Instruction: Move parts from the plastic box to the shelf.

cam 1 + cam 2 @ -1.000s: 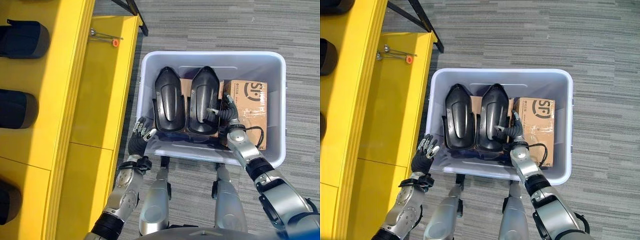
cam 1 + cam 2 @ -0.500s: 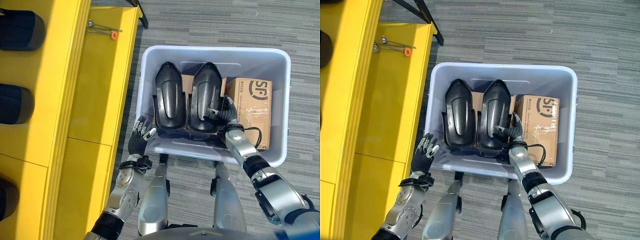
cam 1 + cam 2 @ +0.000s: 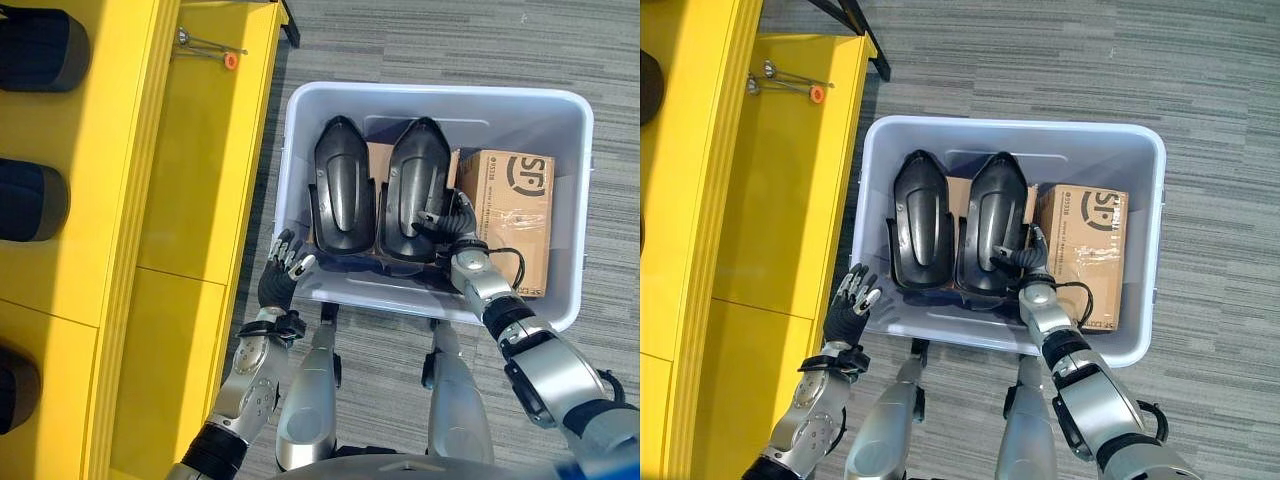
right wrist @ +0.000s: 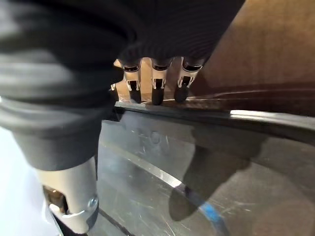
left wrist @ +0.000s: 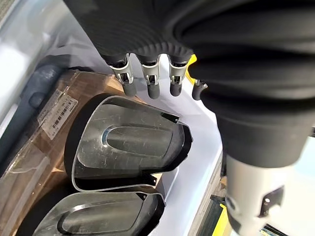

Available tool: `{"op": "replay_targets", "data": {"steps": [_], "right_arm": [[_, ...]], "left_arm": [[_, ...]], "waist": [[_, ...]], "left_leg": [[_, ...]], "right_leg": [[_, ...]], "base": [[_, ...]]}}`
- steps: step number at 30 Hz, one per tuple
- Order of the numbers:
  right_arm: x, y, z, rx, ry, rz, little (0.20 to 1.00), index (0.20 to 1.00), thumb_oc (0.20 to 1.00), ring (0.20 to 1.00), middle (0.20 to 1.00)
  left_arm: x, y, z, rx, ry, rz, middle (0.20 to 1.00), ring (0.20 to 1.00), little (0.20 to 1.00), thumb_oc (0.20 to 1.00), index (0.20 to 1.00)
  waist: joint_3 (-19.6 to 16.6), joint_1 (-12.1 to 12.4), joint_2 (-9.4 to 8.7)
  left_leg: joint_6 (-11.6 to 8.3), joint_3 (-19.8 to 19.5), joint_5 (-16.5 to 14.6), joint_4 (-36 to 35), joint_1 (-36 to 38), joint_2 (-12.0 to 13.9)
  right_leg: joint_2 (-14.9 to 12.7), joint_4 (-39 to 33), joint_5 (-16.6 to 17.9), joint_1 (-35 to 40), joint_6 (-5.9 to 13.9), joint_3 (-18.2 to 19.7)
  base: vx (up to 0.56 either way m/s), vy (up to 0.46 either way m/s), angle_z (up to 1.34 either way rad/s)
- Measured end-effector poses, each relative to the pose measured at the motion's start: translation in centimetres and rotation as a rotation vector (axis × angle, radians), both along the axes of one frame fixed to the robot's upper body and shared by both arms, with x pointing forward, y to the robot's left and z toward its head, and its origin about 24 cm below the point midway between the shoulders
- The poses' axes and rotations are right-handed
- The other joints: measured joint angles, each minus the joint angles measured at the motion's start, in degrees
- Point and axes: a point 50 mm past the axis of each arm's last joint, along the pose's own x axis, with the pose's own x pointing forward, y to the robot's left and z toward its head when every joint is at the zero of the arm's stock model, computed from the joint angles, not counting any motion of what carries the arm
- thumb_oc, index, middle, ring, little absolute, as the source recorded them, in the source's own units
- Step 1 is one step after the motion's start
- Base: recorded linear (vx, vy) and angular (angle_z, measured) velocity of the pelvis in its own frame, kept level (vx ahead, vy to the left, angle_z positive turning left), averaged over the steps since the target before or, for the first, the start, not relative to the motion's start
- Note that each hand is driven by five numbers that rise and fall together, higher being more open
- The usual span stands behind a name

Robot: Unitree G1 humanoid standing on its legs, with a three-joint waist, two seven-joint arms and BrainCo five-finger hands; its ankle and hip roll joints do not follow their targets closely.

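Right hand down inside the plastic box, at the near right flank of the right-hand black part. Fingers draped over that part's edge in the right wrist view, thumb on the other side, so astride the rim rather than wrapped round the body (whether closed on it or not, not readable from these views). Part's long axis running away from the robot, pointed end far, broad end near, so contact made low on the broad end and off to one side. Likely to swing or tip on lifting, judging by that off-centre hand position.

Left hand outside the box, just beside its near left corner, fingers relaxed and spread, holding nothing. Nearer of the two to the left-hand black part, lying parallel to and touching its twin, and nearer also to the yellow shelf along the robot's left.

Contents of the box: two black parts side by side on a brown cardboard carton, plus another carton standing against the right wall, touching or nearly touching the right-hand part. Little room, therefore, for fingers between carton and part.

On the shelf: dark rounded parts on the upper level, and a small metal tool with an orange tip at the far end of the lower level.

Both parts not yet out of the box.
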Motion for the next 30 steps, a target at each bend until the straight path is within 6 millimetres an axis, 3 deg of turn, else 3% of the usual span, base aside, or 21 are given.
{"op": "replay_targets", "data": {"steps": [22, 30], "right_arm": [[0.5, -0.5, -0.6, 0.09, 0.071, -0.103, 1.0, 1.0, 1.0, 1.0, 1.0], [1.4, -1.2, 0.9, 0.091, 0.079, -0.162, 1.0, 1.0, 1.0, 1.0, 1.0]], "left_arm": [[0.3, -0.7, 0.3, -0.026, 0.004, -0.014, 1.0, 1.0, 1.0, 1.0, 1.0], [0.4, -0.9, 0.3, -0.001, 0.001, -0.042, 1.0, 1.0, 1.0, 1.0, 1.0]], "waist": [[0.11, 0.34, -0.01], [2.16, 1.58, 0.27]], "left_leg": [[0.16, -0.49, 0.75, 0.0, -1.54, -0.5], [0.21, -1.41, 1.25, 0.08, -3.06, -0.75]], "right_leg": [[-0.49, -0.01, 0.63, -1.19, -0.05, -0.22], [-0.74, 0.01, 0.87, -2.35, 0.08, -0.47]], "base": [[0.0, 0.0, 0.01], [-0.01, 0.0, 0.04]]}}
